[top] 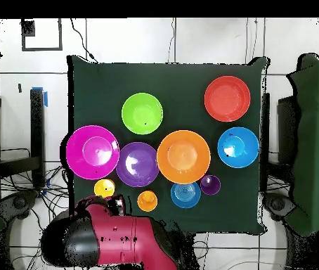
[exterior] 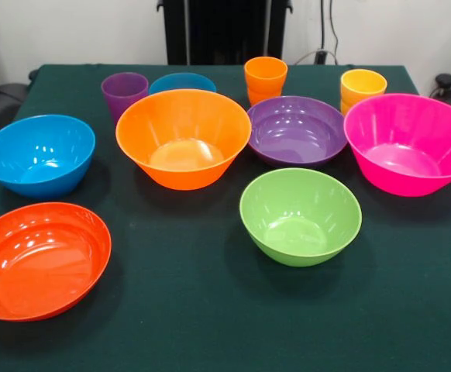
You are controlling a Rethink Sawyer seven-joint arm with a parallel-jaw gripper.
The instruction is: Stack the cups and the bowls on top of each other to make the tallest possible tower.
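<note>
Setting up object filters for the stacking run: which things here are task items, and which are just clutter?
Task items: pink bowl, large orange bowl, purple bowl, green bowl, blue bowl, red-orange bowl, small blue bowl, purple cup, orange cup, yellow cup.

Not task: green cloth, floor cables, blue tape.

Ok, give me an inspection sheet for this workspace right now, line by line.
Surface: dark green cloth covering the table.
Job's things: bowls all separate, none stacked: pink bowl, large orange bowl, purple bowl, green bowl, blue bowl, red-orange bowl, small blue bowl. Cups upright: purple cup, orange cup, yellow cup.
Clutter: nothing seen.
Gripper: cannot tell; only the arm shows.
Cables: cables behind the table.
Surroundings: tiled floor.
</note>
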